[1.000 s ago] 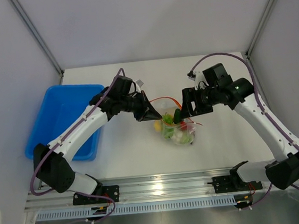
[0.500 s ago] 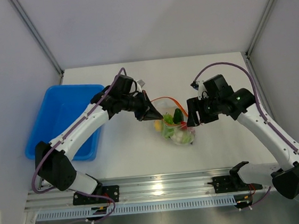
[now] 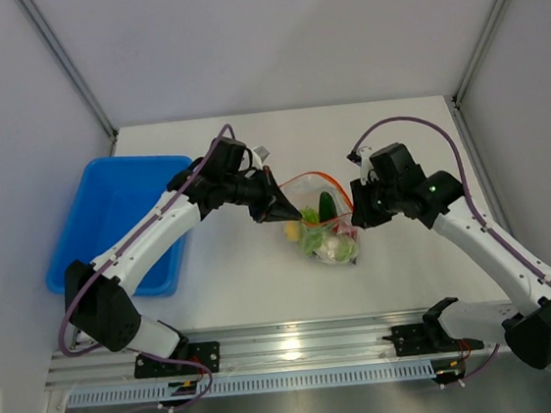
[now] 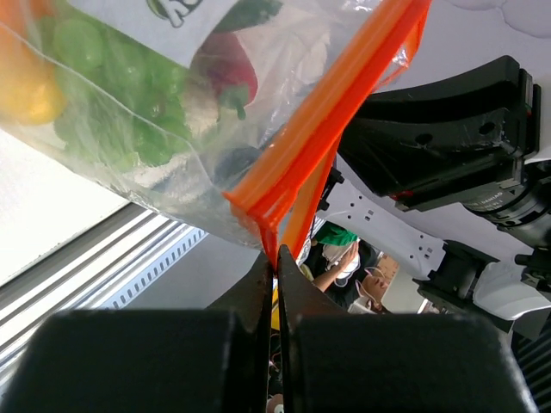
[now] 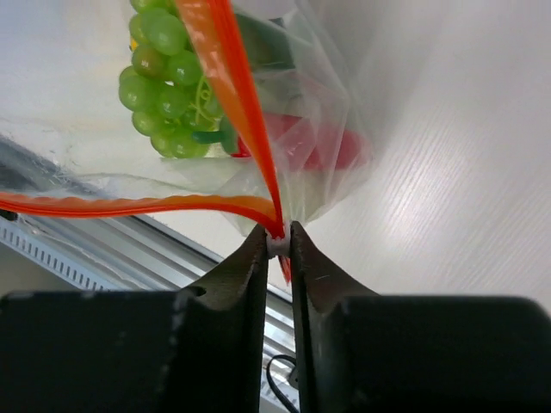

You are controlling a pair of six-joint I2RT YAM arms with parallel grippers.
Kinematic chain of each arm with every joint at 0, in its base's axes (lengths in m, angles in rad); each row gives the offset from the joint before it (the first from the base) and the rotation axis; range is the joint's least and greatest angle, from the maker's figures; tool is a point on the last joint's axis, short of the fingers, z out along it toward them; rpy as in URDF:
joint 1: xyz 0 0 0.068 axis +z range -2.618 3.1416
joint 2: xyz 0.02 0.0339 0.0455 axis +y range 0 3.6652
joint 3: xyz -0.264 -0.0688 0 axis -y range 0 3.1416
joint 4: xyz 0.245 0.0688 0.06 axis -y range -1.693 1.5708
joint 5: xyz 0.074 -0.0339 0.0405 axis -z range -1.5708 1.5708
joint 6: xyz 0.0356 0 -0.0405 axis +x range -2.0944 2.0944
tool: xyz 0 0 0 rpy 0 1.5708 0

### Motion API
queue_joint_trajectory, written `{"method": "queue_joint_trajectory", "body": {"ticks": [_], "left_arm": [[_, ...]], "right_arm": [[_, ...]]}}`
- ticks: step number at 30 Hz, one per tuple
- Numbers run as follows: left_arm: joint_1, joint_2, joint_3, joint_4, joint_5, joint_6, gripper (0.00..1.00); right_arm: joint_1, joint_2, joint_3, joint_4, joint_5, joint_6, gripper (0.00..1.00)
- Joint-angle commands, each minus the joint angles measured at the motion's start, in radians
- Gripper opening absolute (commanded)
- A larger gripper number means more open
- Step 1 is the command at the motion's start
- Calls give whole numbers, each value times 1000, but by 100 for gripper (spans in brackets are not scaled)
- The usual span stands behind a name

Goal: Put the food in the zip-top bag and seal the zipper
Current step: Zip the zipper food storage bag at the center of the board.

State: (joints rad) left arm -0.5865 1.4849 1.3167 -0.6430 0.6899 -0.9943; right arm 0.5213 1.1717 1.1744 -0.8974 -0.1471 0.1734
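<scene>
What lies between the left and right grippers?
The clear crinkly zip-top bag of toy food, its orange-red zipper strip pinched by left gripper and right gripper; top external view.

No wording could be read. A white label (image 4: 172, 10) on the zip-top bag (image 4: 129, 138) carried dark green print, cut off at the picture's top. Tiny pale lettering on the right arm's black housing (image 4: 486, 196) was too small to make out.

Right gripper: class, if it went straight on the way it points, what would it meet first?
The right gripper, shut on the zipper, would press straight into the bag, probably the chili first.
</scene>
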Motion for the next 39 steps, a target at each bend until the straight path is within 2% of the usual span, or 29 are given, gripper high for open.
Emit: {"method": "queue_joint_trajectory", "body": {"ticks": [1,4,7,11,13,14,16,19,20,22,23,25,26,30,33,36,39], "left_arm": [[5,-28,-5,60,51,8,1],[10,-31,-13,72,54,26,1],[19,-25,-4,71,54,83,2],[33,-23,76,4,-15,222,25],[34,-29,104,-24,-90,328,29],[34,-40,133,-17,-107,360,35],[34,-61,142,53,-127,454,40],[22,-110,145,156,-107,598,54],[16,-118,148,211,-105,643,65],[-18,-136,162,259,-101,794,75],[-28,-138,161,284,-87,839,87],[-47,-132,164,338,-46,956,94],[-47,-124,170,347,33,983,99],[-55,-75,210,347,207,1167,100],[-62,-80,168,396,212,1209,100],[-64,-78,131,471,173,1180,99],[-72,-66,127,479,166,1191,100]], "right_arm": [[9,-46,-18,106,-14,-21,14],[9,-61,-22,126,-28,-34,0],[9,-63,5,104,-31,-37,0],[11,-55,72,43,-45,-37,0],[11,-43,106,-17,-46,-31,0],[13,-38,122,-40,-54,-29,0],[11,-21,165,-99,-88,-25,0],[13,-11,209,-159,-140,-5,0],[13,0,218,-175,-150,-3,0],[11,12,234,-213,-183,6,0],[11,25,237,-224,-190,11,0],[11,32,240,-239,-212,29,0],[13,34,240,-241,-218,34,0],[9,43,252,-253,-238,55,0],[11,55,271,-273,-246,69,0],[11,74,281,-291,-250,78,0],[11,78,284,-305,-249,90,0]]}}
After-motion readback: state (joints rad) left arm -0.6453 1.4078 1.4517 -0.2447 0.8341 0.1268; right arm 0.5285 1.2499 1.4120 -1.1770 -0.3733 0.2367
